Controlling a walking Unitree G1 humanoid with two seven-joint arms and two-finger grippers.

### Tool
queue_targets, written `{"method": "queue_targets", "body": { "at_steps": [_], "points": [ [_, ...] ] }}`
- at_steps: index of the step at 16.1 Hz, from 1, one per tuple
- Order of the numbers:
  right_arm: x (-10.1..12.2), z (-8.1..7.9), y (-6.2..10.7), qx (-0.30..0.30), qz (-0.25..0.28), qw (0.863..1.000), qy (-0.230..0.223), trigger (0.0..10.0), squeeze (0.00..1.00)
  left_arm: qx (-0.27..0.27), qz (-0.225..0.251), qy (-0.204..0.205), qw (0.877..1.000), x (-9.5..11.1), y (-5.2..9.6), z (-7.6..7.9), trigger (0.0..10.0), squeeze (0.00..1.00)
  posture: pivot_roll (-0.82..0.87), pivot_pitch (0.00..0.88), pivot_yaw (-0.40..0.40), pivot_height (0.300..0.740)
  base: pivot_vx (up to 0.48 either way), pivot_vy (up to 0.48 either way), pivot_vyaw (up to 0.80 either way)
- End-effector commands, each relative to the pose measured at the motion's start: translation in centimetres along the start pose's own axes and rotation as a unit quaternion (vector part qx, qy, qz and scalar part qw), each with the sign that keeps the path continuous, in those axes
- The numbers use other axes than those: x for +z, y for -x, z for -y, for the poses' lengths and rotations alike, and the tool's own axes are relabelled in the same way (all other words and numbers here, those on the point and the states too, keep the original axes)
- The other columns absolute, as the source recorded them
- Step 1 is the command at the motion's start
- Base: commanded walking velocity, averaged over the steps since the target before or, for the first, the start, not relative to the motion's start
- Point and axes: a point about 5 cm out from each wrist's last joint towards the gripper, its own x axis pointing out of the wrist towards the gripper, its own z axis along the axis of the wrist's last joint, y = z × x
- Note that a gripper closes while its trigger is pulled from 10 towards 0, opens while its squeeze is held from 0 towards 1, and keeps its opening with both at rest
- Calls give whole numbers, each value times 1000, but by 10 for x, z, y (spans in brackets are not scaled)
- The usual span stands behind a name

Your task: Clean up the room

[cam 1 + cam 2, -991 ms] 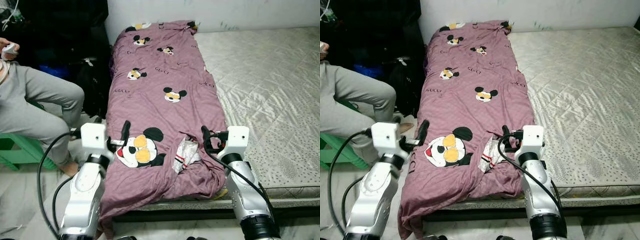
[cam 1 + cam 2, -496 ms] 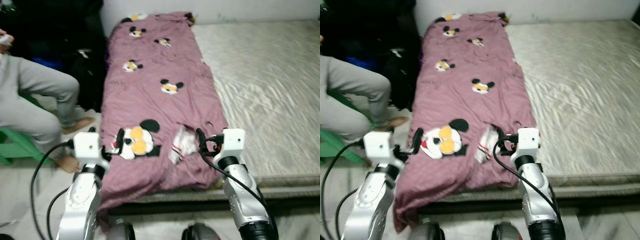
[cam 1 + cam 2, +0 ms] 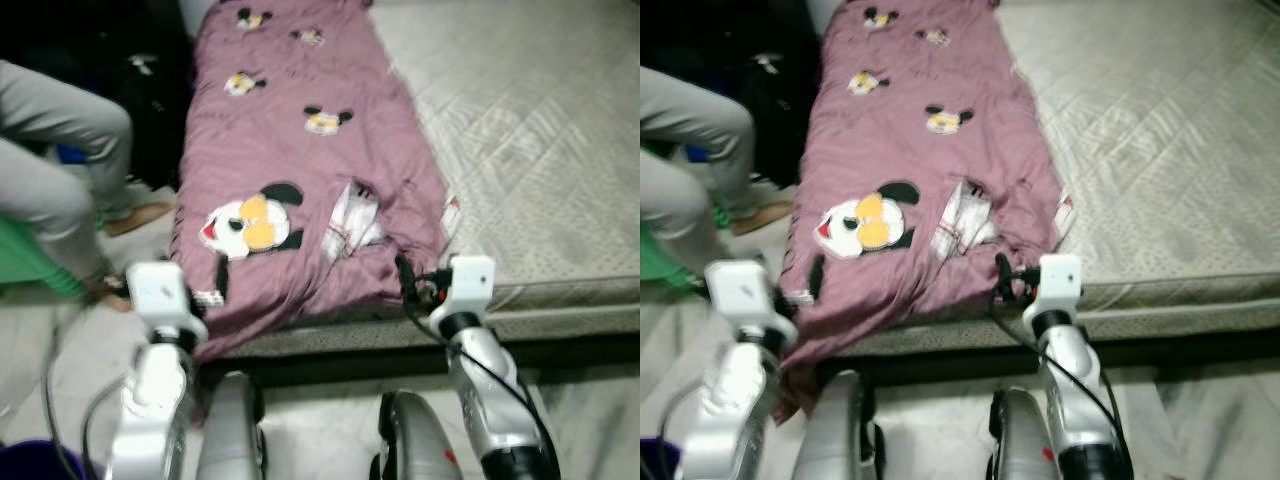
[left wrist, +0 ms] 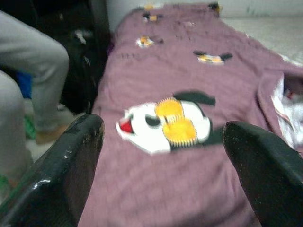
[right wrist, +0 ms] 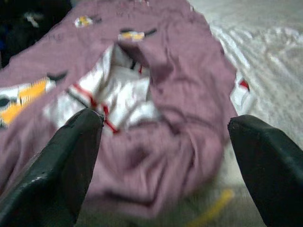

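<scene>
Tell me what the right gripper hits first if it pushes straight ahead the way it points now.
Most likely the bunched near end of the purple blanket, which lies between the open fingers of the right gripper. Its white-and-red lining lies just beyond. The blur makes depth uncertain.

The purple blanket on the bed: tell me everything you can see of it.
The purple blanket looks like thin cotton, printed with cartoon mouse heads, the largest near its foot. It lies lengthwise along the left side of the quilted mattress, its near end rumpled and drooping over the edge. A fold there exposes a white, red-striped lining.
</scene>
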Motion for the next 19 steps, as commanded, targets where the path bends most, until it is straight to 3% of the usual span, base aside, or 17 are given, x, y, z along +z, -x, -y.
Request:
{"method": "queue_targets", "body": {
  "at_steps": [1, 4, 8, 13, 19],
  "points": [
    [4, -3, -2, 7, 7, 1000, -2, 10000, 0, -22, 21, 2, 1000, 6, 0, -3, 10000, 0, -45, 218, 28, 597, 0, 0, 0],
    [4, -3, -3, 8, 5, 1000, -2, 10000, 0, -3, 9, 5, 1000, 4, 0, -5, 10000, 0, -43, 219, 26, 597, 0, 0, 0],
    [7, -12, -3, 40, 14, 999, 19, 10000, 0, -21, 11, 6, 1000, 6, -3, 1, 10000, 0, -43, 215, 27, 597, 0, 0, 373],
    [5, -11, -4, 35, 10, 999, 6, 10000, 0, -52, 21, 16, 998, 9, -3, 8, 10000, 0, -42, 207, 29, 597, 0, 0, 0],
    [6, -12, -6, 39, 15, 999, 4, 10000, 0, -61, 23, 18, 998, 10, -5, 11, 10000, 0, -39, 192, 28, 597, 312, 0, 0]
  ]
}}
